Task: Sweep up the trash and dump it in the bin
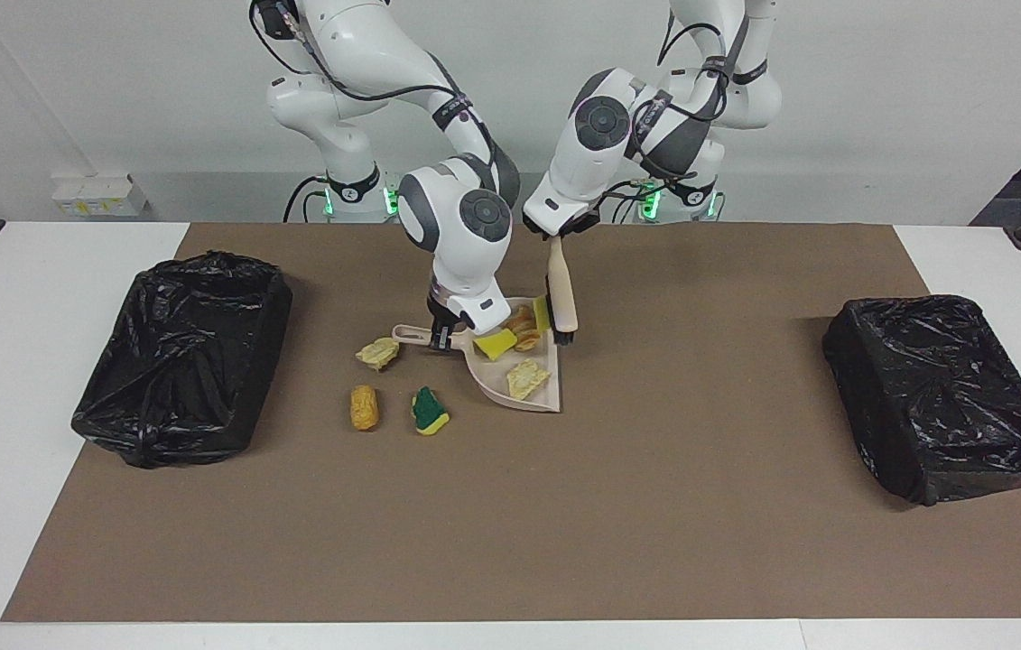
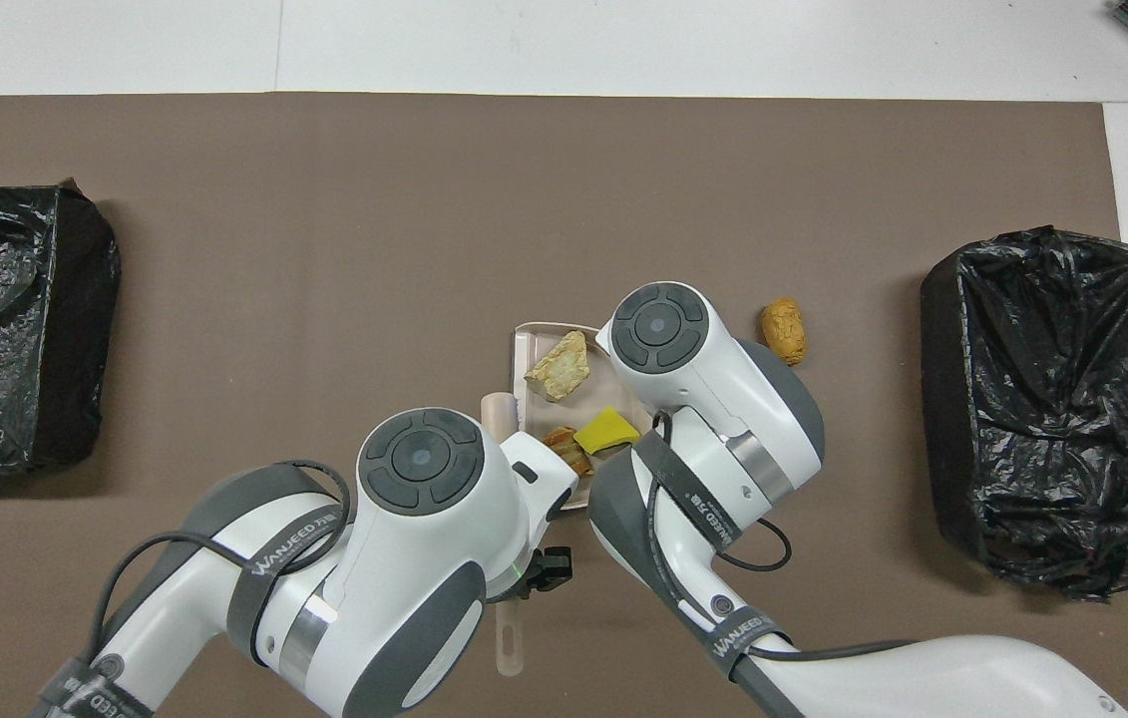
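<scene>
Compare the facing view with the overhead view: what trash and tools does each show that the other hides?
Only the facing view shows the green-and-yellow sponge piece, the pale tan wrinkly lump beside the dustpan's handle, the brush's dark bristles, and both grips: the left gripper shut on the beige-handled brush, the right gripper shut on the handle of the beige plastic dustpan.

Only the overhead view shows the brush handle's tip poking out nearer the robots.

Both show the orange-brown oblong lump, trash in the pan, and two black-bagged bins.
</scene>
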